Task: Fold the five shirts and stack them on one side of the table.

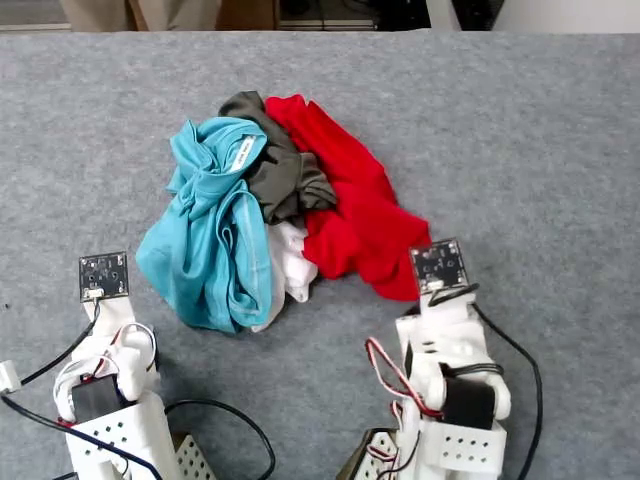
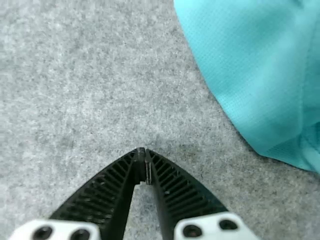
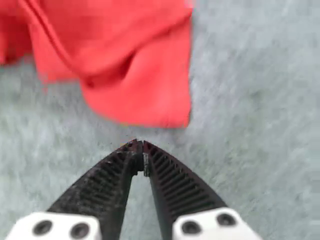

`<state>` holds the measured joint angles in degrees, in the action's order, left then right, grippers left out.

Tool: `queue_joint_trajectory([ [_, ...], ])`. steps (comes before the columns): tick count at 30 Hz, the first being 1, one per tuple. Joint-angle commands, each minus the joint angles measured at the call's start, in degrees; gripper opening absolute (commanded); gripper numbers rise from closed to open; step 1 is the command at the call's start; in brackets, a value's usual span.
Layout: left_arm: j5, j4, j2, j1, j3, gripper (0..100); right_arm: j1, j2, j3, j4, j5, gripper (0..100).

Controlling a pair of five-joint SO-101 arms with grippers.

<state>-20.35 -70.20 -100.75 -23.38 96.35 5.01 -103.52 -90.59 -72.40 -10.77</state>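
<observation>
High view: right gripper [image 3: 139, 145] and left gripper [image 2: 143, 152] sat clenched, empty. Crumpled red cloth shirt [image 1: 352, 205]: near hem seemed best pinched single-layer, jaws opened first.

Grey felt-covered table [image 1: 540, 130]

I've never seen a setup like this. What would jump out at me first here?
A crumpled heap of shirts lies mid-table: a teal shirt toward the left arm, a red shirt toward the right, a dark shirt and a white shirt between. Just short of it, the left end effector and right end effector are shut and empty over the grey table.
</observation>
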Motion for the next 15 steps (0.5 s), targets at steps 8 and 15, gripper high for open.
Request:
queue_joint_trajectory([
  [8, 0.2, 0.8, -3.4, -0.5, 0.5, 2, -2.9, -6.4, 11.6, 5.0, 6.2, 0.5],
  [15, 0.2, 0.8, -3.4, -0.5, 0.5, 2, -4.1, -6.3, 12.7, -0.8, 5.8, 0.5],
])
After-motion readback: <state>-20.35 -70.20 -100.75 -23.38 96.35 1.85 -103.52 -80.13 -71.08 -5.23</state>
